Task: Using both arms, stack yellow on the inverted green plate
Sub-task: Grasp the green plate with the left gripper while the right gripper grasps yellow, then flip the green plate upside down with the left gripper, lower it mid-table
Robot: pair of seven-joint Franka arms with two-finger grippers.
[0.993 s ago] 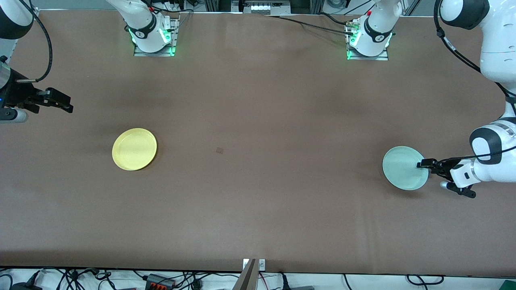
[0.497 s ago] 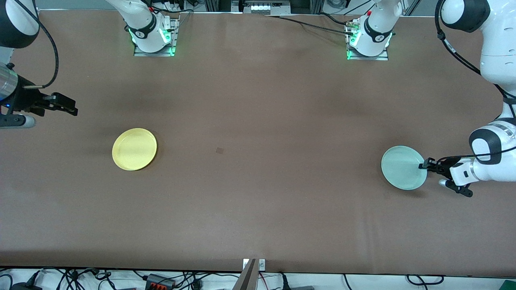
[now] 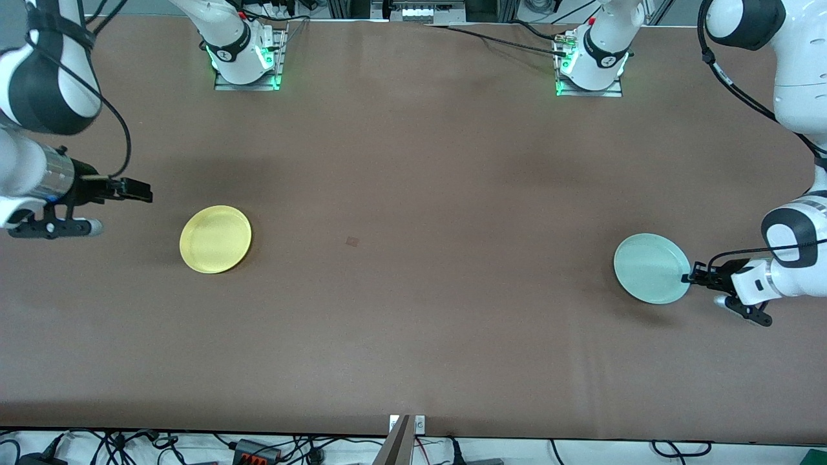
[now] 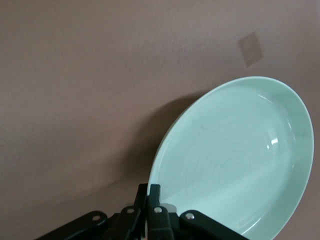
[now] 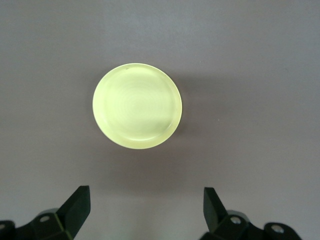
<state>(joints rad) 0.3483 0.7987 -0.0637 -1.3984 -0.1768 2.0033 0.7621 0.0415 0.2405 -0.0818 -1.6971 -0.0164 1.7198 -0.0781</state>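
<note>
Only wrist cam: L gripper (image 4: 148, 197) pinching green plate (image 4: 235, 160)

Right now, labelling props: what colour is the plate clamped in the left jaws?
Pale mint-green plastic plate; left wrist view.

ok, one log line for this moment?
left gripper: shut on green plate rim, plate right way up | right gripper: open, above table near yellow plate | stack: not yet done

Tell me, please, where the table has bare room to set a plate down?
The wide stretch between the yellow plate and the green plate is bare. It is crowded only at the green plate's rim, where the left gripper grips it.
</note>
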